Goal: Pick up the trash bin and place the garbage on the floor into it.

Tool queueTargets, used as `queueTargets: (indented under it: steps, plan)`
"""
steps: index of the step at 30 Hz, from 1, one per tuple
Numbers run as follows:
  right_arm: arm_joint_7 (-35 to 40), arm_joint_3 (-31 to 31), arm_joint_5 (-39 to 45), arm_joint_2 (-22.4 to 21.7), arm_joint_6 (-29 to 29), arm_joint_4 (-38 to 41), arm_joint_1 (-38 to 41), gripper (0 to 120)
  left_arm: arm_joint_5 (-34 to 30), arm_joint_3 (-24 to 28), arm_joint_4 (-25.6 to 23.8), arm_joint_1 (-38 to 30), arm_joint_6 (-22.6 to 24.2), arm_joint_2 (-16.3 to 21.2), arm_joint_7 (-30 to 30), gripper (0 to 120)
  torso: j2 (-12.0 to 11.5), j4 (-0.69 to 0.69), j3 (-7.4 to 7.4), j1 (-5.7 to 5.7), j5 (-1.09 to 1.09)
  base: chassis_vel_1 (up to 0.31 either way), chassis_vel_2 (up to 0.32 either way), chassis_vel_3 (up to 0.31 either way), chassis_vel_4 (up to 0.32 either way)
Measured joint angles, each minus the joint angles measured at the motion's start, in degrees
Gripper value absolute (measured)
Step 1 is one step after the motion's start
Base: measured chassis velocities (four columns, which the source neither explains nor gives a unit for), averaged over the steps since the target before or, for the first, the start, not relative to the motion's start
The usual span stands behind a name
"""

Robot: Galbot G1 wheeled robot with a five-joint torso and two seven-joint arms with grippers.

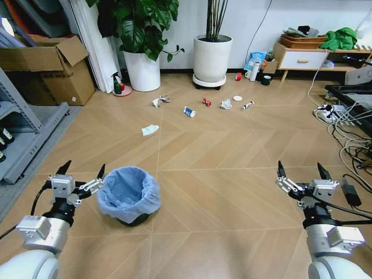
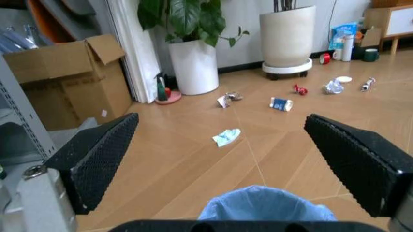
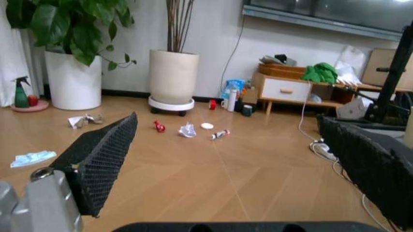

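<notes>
Blue-lined trash bin (image 1: 128, 195) upright near; garbage (image 1: 189, 111) scattered beyond.

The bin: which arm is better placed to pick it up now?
Probably left. The left tool is open right beside the bin, its rim already in the left wrist view. The right tool, also open, is far across the floor.

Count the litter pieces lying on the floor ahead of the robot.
7, none hidden that I can see: pale blue-green wad nearest the trash bin; farther back in a row, crumpled paper, carton, red wrapper, white wad, disc, tube.
</notes>
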Motion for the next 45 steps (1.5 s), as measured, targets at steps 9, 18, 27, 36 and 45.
queueTargets:
  steps: [9, 18, 27, 36, 45]
  plan:
    - [1.71, -0.02, -0.73, 1.16, -0.47, -0.45, -0.07, 100, 1.24, 0.81, -0.41, 0.18, 0.28, -1.19, -0.66, 100, 0.0, 0.0, 0.0, 0.0, 0.0, 0.0, 0.0, 0.0, 0.0]
    - [3.94, -1.42, -1.31, 1.19, -2.97, 0.0, 0.1, 100, 2.5, 1.23, -0.81, 0.6, 0.5, -2.16, -0.55, 100, 0.0, 0.0, 0.0, 0.0, 0.0, 0.0, 0.0, 0.0, 0.0]
    - [5.54, -2.09, -1.95, 0.85, -3.46, -0.73, 0.6, 100, 3.47, 1.29, -1.29, 1.3, 0.48, -3.52, 0.47, 100, 0.0, 0.0, 0.0, 0.0, 0.0, 0.0, 0.0, 0.0, 0.0]
    - [5.41, -2.0, -2.16, 0.74, -3.12, -0.97, 0.73, 100, 3.59, 1.45, -1.39, 1.23, 0.51, -3.56, 0.85, 100, 0.0, 0.0, 0.0, 0.0, 0.0, 0.0, 0.0, 0.0, 0.0]
    - [5.3, -2.06, -2.17, 0.8, -3.08, -1.08, 0.73, 100, 3.4, 1.68, -1.01, 1.07, 1.87, -3.5, 0.22, 100, 0.0, 0.0, 0.0, 0.0, 0.0, 0.0, 0.0, 0.0, 0.0]
